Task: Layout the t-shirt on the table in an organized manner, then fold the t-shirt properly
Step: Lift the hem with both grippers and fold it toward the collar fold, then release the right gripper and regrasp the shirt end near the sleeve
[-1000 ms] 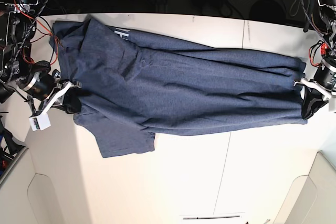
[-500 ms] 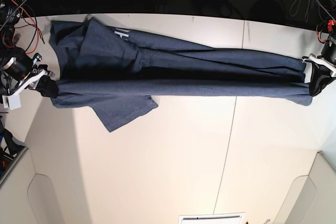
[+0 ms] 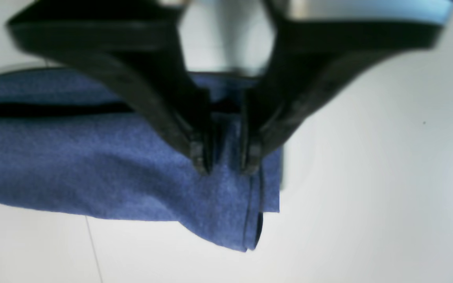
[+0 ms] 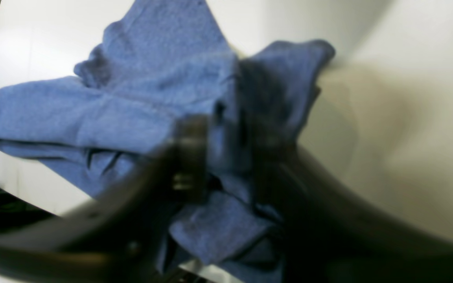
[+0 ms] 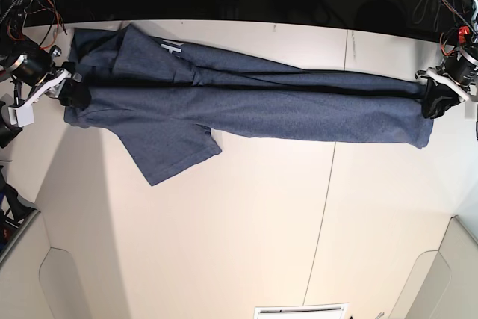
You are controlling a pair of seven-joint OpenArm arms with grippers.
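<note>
T-shirt (image 5: 246, 110) stretched across table (image 5: 246, 244) in base, wrist cams: left pincer (image 3: 224, 171), right pincer (image 4: 218, 157) slightly apart round cloth, grip unclear.

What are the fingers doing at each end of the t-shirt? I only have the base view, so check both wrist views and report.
Observer: In the left wrist view, the left gripper has its fingers slightly apart, with a ridge of the t-shirt between their tips.
Operator: Say whether that is a grip.
Observer: I cannot tell. The cloth fills the gap, and the hem corner juts past the tips, two layers stacked, over the table.
Operator: Now the right side.
Observer: The right wrist view is blurred. The right gripper has bunched, crumpled cloth between its fingers; pinched or loose, I cannot say.
</note>
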